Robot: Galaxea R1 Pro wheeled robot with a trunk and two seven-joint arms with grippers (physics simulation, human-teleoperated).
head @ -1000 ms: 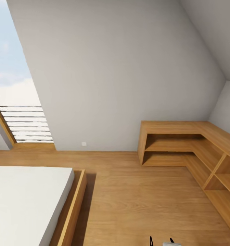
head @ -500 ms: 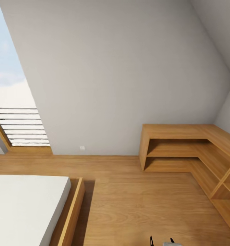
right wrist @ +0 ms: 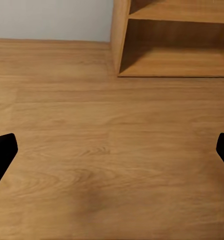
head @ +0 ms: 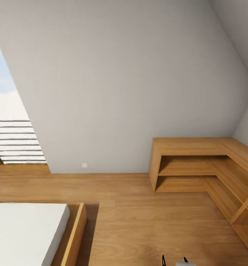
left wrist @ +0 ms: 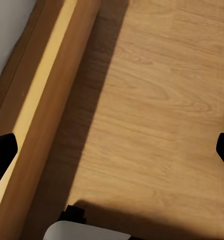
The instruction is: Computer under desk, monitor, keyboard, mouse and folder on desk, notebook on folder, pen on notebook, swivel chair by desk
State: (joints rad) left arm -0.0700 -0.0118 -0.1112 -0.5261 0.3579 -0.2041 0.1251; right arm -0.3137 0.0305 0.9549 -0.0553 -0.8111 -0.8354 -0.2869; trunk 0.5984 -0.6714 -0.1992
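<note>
Bedroom (head: 120, 92) check-in from me at the sticks: I'm in the attic room, but the head cam is looking at a pale grey wall, the low oak shelves (head: 197, 162) in the corner, a slatted skylight (head: 13, 140) and one corner of the bed (head: 24, 232). From here I can't tell where the table, the swivel chair or the blue folder are.

**lurker42:** So which step are you on? Got anything in hand?

**me:** Nope. The left claw (left wrist: 112, 150) is spread wide with nothing between its tips, hanging over the plank floor (head: 138, 221) just beside the bed frame (left wrist: 37, 115). The right claw (right wrist: 112, 150) is the same, released and empty, aimed at bare floor in front of the shelves' end panel. I'd call this the travel/search bit, with none of the sorting started as far as I can judge (the folder off the chair is the one I'd go for first).

**lurker42:** And next?

**me:** Turn the base or the head away from this corner until the glossy black top comes into frame, then roll up to it. I need to watch the bed frame on my left side while swinging round, since that's the thing I'd clip.
</note>
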